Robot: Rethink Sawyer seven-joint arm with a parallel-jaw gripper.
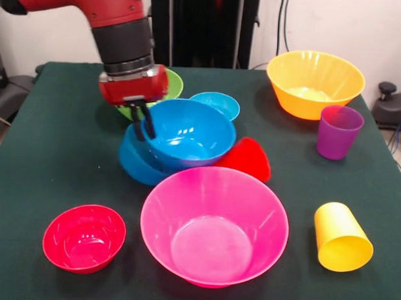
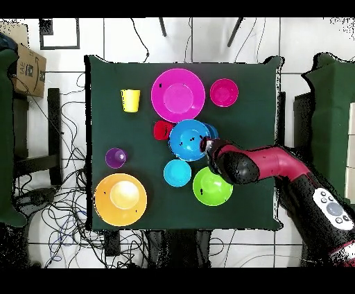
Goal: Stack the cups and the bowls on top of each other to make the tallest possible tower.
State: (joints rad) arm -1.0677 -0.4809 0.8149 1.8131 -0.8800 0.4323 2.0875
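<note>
My gripper (image 1: 144,124) is at the left rim of a blue bowl (image 1: 191,131), one finger inside and one outside, shut on the rim. That bowl sits tilted in a second blue bowl (image 1: 135,162). In the overhead view the gripper (image 2: 204,144) is at the right rim of the upper blue bowl (image 2: 187,140). A red cup (image 1: 249,158) lies on its side against the blue bowls. A pink bowl (image 1: 214,226) and a small red bowl (image 1: 84,238) stand in front. The green bowl (image 1: 173,83) is partly hidden behind my wrist.
A small light-blue bowl (image 1: 216,103) stands behind the blue bowls. An orange bowl (image 1: 315,81) is at the back right, with an upright purple cup (image 1: 338,132) in front of it. A yellow cup (image 1: 341,237) lies on its side at the front right.
</note>
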